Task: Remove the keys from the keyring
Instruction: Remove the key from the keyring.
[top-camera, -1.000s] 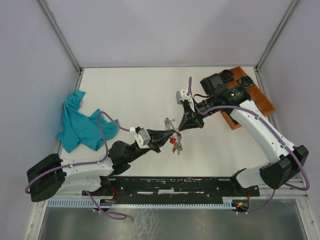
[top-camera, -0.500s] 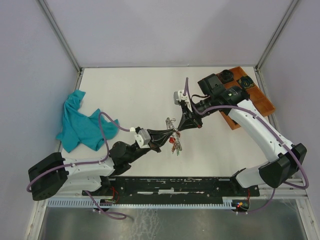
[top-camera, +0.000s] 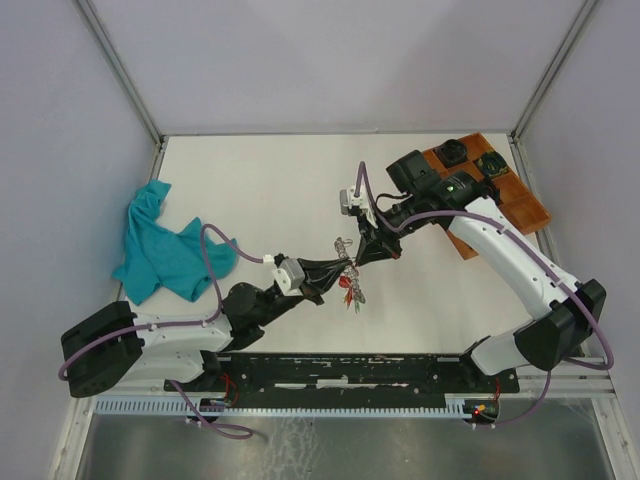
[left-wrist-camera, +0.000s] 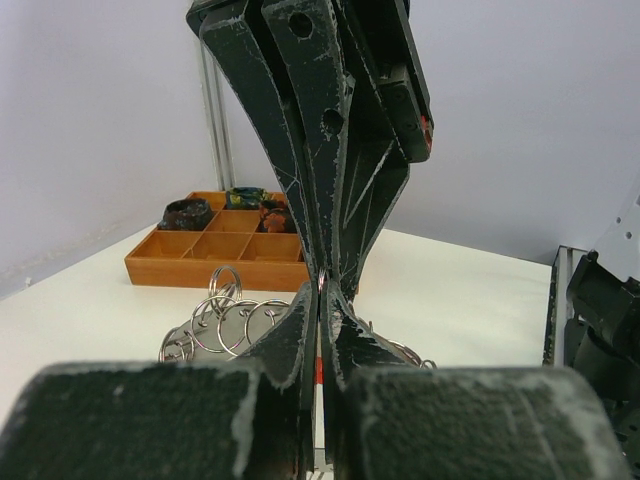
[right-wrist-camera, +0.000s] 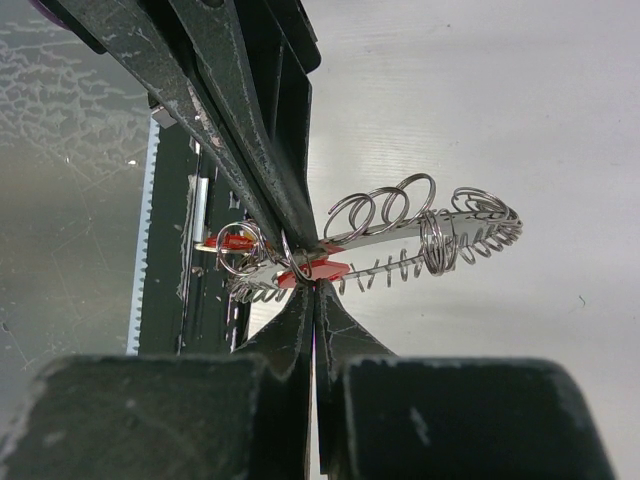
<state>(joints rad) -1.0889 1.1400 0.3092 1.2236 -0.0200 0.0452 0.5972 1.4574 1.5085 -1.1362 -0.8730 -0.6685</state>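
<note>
The keyring hangs in the air over the middle of the white table, between the two arms. The right wrist view shows it from its edge. Its long side runs left to right, and the right end is a bit higher. The keys dangle on its near side. The left gripper is pinched tight on the keyring. Just past it, the right gripper is pinched closed too, with its tips at a red tag. Whether it grips the tag or the wire cannot be told. Farther back sit a wooden tray and a blue-green cloth.
</note>
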